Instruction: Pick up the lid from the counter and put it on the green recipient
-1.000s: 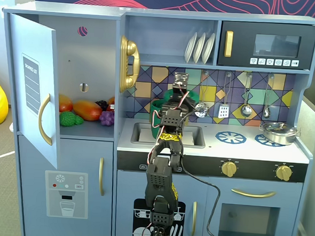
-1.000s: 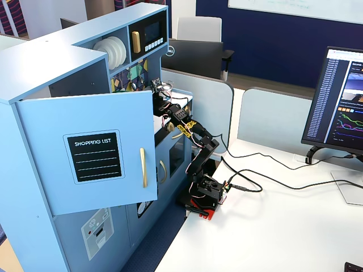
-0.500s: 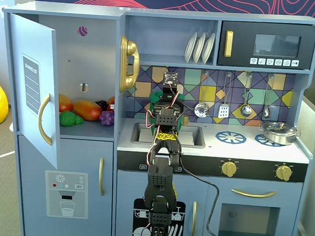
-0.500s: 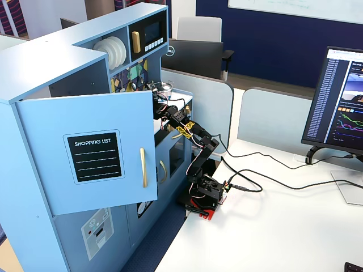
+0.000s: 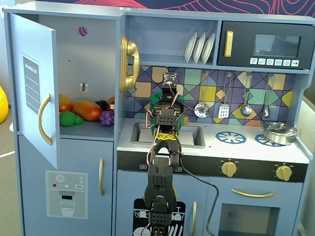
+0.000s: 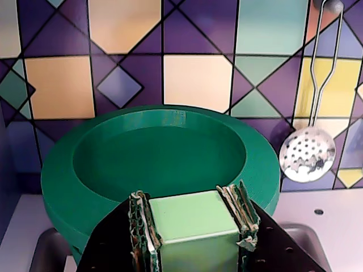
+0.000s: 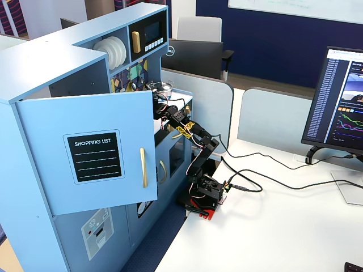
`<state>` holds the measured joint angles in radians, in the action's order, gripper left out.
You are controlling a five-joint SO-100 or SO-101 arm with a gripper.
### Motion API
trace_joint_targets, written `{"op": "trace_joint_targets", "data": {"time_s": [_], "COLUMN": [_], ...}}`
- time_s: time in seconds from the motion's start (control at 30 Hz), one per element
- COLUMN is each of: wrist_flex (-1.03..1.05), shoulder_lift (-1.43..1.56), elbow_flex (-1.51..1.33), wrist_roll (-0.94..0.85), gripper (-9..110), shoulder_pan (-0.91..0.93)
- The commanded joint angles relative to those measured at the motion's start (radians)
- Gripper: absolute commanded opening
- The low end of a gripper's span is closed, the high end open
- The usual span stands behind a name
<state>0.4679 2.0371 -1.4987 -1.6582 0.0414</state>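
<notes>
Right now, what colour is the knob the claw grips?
Pale green, lighter than the dark-green lid; the wrist view shows the knob best.

Green recipient [image 5: 154,103] largely hidden behind the arm; in the wrist view the lid [image 6: 159,164] apparently covers it, gripper base cropped.

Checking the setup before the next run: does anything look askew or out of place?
Only the cupboard door on the toy kitchen's left hangs open, showing toy food. The gripper holds the lid squarely by its knob.
</notes>
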Motion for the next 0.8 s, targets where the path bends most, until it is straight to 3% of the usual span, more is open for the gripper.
{"op": "trace_joint_targets", "data": {"time_s": [0.0,0.53,0.77], "wrist_flex": [0.008,0.031,-0.026], "shoulder_lift": [0.031,-0.012,-0.041], "elbow_flex": [0.038,0.02,0.04], "wrist_roll": [0.002,-0.005,0.025], "gripper": [0,0,27], "shoulder_pan": [-0.002,0.011,0.018]}}
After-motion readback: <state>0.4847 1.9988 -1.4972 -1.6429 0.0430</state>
